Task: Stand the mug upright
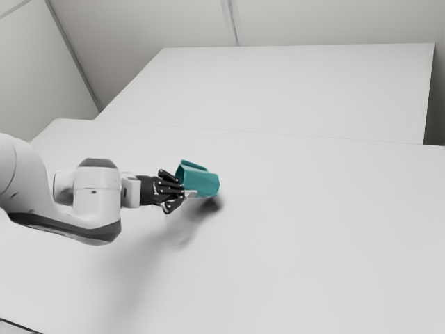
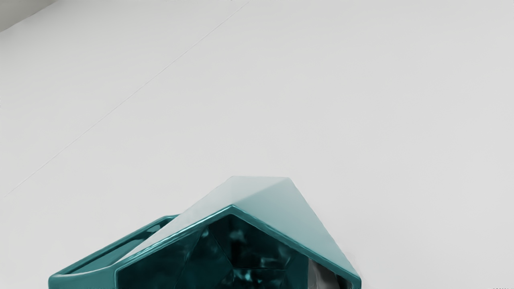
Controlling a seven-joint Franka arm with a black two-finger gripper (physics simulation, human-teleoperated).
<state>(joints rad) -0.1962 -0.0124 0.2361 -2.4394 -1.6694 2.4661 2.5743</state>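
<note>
The teal faceted mug (image 1: 201, 182) lies tilted on its side in the exterior view, its mouth toward the gripper (image 1: 186, 191). My gripper is at the rim, shut on the mug's wall, with one fingertip outside along the lower side. The wrist view has the mug (image 2: 281, 212) at the bottom, open end facing my hand and handle beside it. A grey fingertip (image 2: 323, 277) shows inside the mouth against the wall; the outer finger is hidden there. Whether the mug touches the table cannot be told.
The white table (image 1: 299, 236) spreads around the mug, with a shadow just beneath it. A second white surface (image 1: 278, 83) adjoins behind, with pale walls beyond. A dark-edged object (image 1: 17, 327) sits at the exterior view's lower left corner.
</note>
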